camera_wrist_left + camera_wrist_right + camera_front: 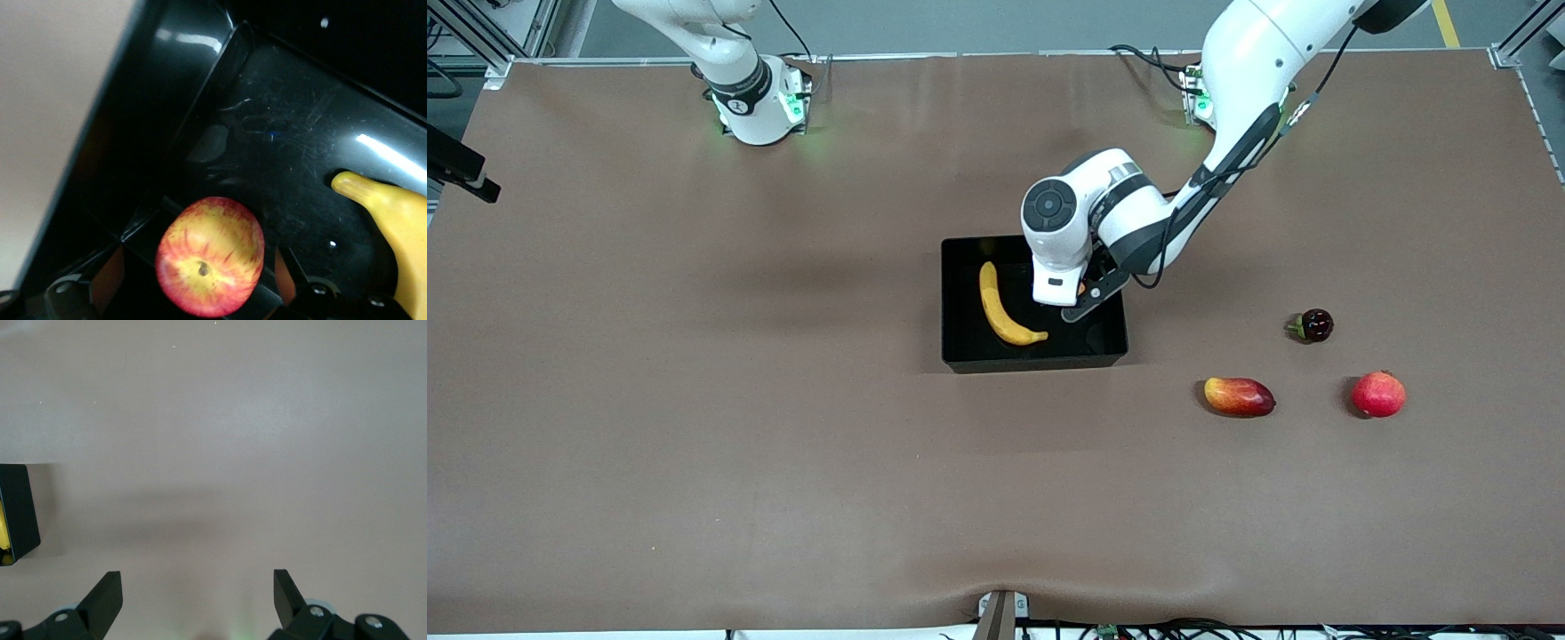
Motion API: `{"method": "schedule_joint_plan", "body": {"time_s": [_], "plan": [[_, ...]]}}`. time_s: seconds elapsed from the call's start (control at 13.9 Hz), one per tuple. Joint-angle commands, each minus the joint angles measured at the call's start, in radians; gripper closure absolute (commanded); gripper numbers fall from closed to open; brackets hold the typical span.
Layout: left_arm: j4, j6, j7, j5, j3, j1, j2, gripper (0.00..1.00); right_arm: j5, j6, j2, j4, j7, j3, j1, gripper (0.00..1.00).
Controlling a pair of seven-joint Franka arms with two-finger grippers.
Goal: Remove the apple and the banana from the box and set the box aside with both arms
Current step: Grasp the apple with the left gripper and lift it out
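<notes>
No readable text, label, brand, number or sign appears in any view; the only mark is a small round emblem on the right arm's base, too small to read.
</notes>
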Motion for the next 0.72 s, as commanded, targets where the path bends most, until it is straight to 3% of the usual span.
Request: {"method": "schedule_joint_plan", "body": {"time_s": [0.0,0.29,0.36,0.5,0.65], "plan": [[0.008,0.042,-0.06,0.04,-0.003,-0.003,0.028,0.0,-0.005,-0.006,-0.007,0.0,-0.007,0.015,-0.022,0.0],[0.007,0.088,-0.12,0.098,-0.003,-0.003,0.071,0.0,-0.005,-0.005,-0.007,0.0,-0.007,0.015,-0.022,0.0],[0.005,0.088,-0.126,0.1,-0.003,-0.002,0.07,0.06,-0.005,-0.006,-0.007,0.0,-0.007,0.015,-0.022,0.0],[0.013,0.081,-0.126,0.098,-0.004,0.011,0.056,0.95,-0.005,-0.006,-0.007,0.0,-0.007,0.015,-0.022,0.0],[0.021,0.07,-0.121,0.095,-0.004,0.017,0.012,1.0,-0.005,-0.006,-0.007,0.0,-0.007,0.015,-0.022,0.0]]}}
